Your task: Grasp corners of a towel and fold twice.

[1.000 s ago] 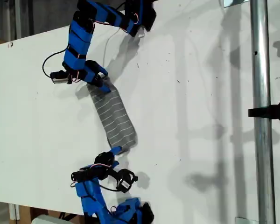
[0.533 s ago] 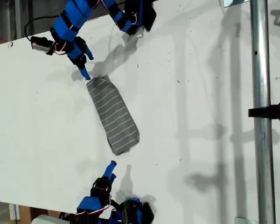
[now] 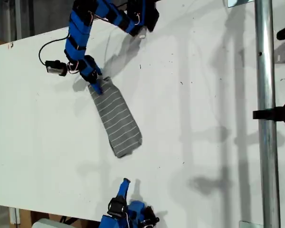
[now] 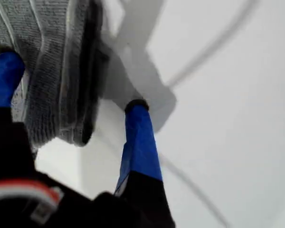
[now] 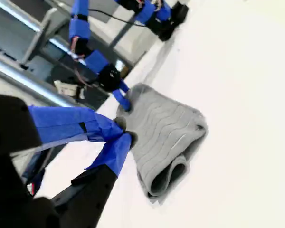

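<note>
The grey striped towel [image 3: 118, 118] lies folded into a narrow strip, slanting across the white table [image 3: 204, 95]. My first gripper [image 3: 96, 85] is at the strip's upper end in the exterior view. It is open: one fingertip [image 4: 7, 71] rests on the towel [image 4: 47, 57], the other fingertip [image 4: 137, 118] is on bare table beside a folded corner [image 4: 80, 137]. My second gripper [image 3: 125, 184] is pulled back near the exterior view's bottom edge, well apart from the towel's rolled lower end [image 5: 166, 175]. Its fingertips [image 5: 126, 137] meet, shut on nothing.
A metal pole [image 3: 265, 118] with a black clamp [image 3: 280, 114] runs down the exterior view's right. The first arm's base [image 3: 142, 14] sits at the top edge, with a cable [image 3: 42, 54] trailing by its wrist camera. The second arm's base [image 3: 133, 216] is at the bottom edge.
Both grippers moved away from the towel's ends. The first gripper has come back down onto the upper end. The second arm has retreated further toward the bottom edge.
</note>
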Controlling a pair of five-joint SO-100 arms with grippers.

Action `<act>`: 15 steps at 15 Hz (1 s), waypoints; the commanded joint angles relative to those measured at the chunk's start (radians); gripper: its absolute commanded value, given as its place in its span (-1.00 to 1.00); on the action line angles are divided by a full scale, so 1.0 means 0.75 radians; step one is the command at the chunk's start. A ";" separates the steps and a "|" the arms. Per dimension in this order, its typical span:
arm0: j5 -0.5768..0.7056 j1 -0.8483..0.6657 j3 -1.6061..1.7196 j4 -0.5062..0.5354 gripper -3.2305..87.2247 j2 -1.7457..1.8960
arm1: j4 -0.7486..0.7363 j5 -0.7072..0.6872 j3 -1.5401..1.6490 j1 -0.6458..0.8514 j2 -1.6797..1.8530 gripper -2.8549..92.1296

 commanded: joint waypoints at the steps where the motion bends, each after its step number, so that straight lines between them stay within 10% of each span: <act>1: -0.014 0.018 0.006 -0.031 -0.97 0.065 | 0.006 0.010 -0.219 -0.153 -0.078 -0.07; 4: -0.006 0.025 0.014 -0.029 -0.99 0.065 | 0.133 0.035 -0.362 -0.190 -0.209 -0.88; 7: -0.008 0.037 0.016 -0.027 -0.99 0.067 | 0.470 0.020 -0.456 -0.182 -0.143 -0.95; 11: -0.002 0.053 0.025 -0.027 -0.99 0.067 | 1.561 0.290 -0.493 -0.100 -0.018 -0.95; 15: -0.002 0.061 0.029 -0.025 -0.99 0.065 | 1.254 0.292 -0.742 -0.440 0.192 -0.95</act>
